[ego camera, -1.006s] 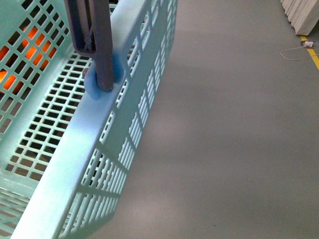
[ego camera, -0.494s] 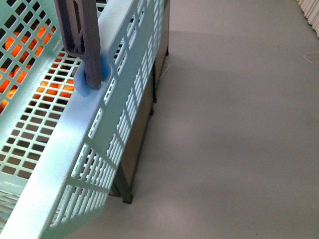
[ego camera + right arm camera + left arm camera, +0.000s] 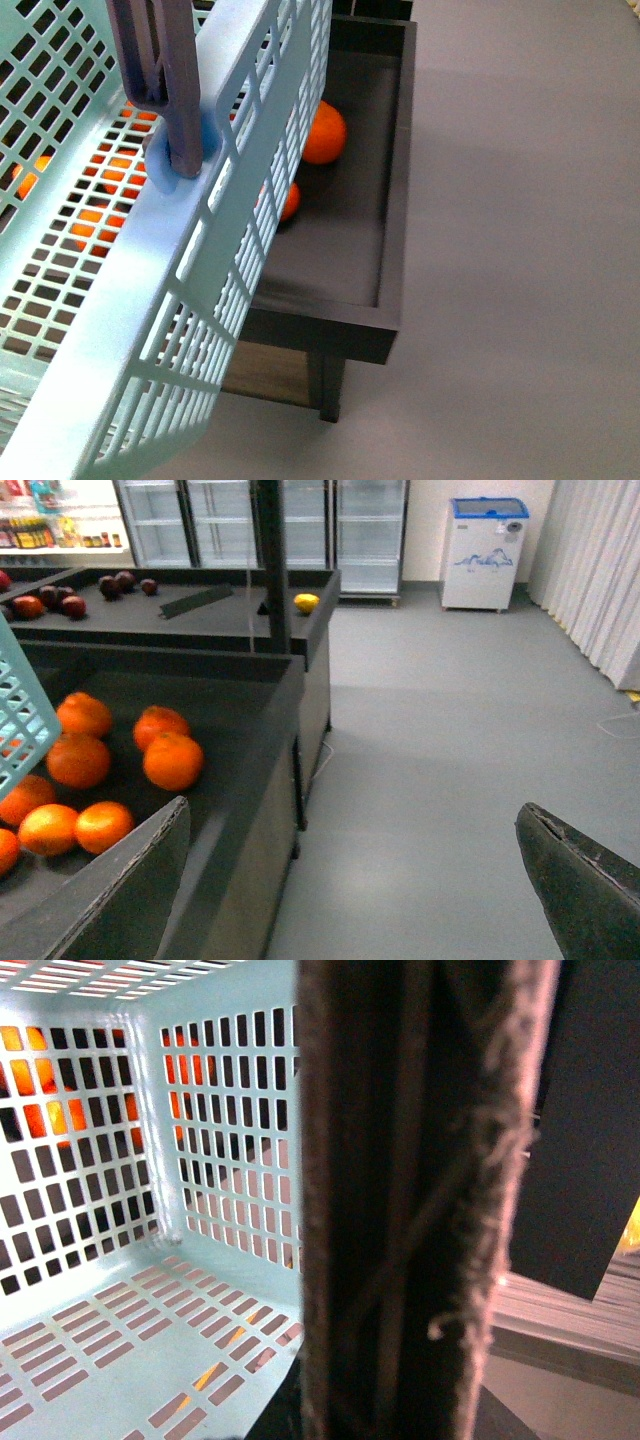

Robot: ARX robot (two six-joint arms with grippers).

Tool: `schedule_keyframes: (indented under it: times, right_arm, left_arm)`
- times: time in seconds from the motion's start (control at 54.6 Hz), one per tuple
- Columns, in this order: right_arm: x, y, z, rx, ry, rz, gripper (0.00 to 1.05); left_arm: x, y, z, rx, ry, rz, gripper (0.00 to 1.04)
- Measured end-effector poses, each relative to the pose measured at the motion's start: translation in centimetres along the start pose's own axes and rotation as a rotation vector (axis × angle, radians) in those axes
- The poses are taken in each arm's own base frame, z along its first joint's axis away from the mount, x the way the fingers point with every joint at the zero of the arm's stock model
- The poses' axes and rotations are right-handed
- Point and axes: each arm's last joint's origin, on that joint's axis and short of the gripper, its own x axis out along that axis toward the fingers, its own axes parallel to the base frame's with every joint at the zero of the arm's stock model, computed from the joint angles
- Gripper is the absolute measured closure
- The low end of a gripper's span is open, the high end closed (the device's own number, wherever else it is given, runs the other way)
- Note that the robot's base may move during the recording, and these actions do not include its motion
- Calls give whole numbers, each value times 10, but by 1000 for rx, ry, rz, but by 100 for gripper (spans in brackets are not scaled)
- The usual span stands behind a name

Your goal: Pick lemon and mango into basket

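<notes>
Right hand [image 3: 352, 890] gapes wide open, lemon [image 3: 306, 602] sitting well beyond it on the far desk [image 3: 215, 620], basket [image 3: 18, 730] close beside it; left hand's grip, can't tell.

Smooth grey floor [image 3: 430, 740]. Black display stands [image 3: 395, 200] with raised rims. Lit glass-door fridges [image 3: 370, 530], white chest freezer [image 3: 485, 550], pale curtains [image 3: 590, 570].

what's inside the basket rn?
Nothing visible: the basket floor and walls show bare in the left wrist view. The orange through its slots is tangerines in the tray beneath, outside. A dark bar near the lens covers the rest of the floor.
</notes>
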Motion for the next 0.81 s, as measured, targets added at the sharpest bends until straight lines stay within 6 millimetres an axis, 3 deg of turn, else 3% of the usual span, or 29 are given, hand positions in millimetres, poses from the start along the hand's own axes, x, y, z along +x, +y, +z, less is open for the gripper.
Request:
schedule_keyframes:
  times: [0.805]
  right_arm:
    - [0,0,0,0,1,0,9]
  left_arm:
    - [0,0,0,0,-1,0,100]
